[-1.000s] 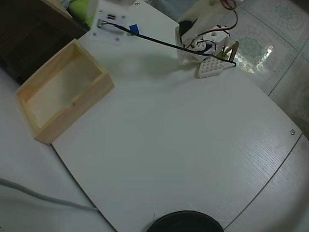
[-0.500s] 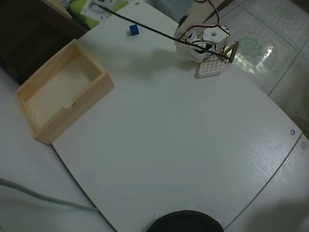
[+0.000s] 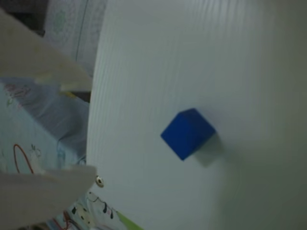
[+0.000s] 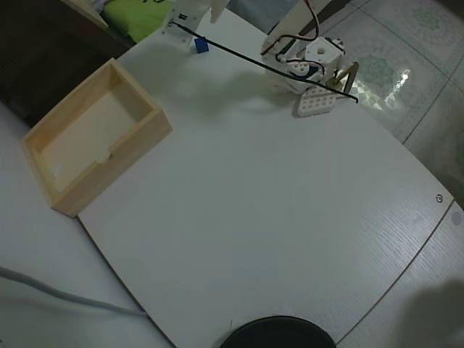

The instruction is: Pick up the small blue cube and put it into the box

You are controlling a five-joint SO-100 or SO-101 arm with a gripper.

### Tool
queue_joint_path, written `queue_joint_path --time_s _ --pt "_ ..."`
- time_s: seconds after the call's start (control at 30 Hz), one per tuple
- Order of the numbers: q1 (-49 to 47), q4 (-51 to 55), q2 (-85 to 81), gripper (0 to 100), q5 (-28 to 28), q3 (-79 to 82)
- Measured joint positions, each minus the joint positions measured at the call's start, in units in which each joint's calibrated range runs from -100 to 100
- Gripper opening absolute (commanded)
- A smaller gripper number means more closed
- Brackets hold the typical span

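small blue cube (image 3: 187, 132): plain bright blue | box (image 4: 93, 138): pale wood | table (image 4: 275, 217): white

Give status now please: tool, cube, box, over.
Tool open, empty, beside the small blue cube. Cube on the table, untouched. The box empty, apart from cube. Path between them looks clear.

No legible text or markings
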Motion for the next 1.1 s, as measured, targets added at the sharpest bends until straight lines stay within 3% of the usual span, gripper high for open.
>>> queue_joint_path --time_s 0.33,1.1 --pt "-0.3 -6.8 0.0 27 2.9 7.3" --pt "-1.2 -18.3 4.6 28 6.7 16.9"
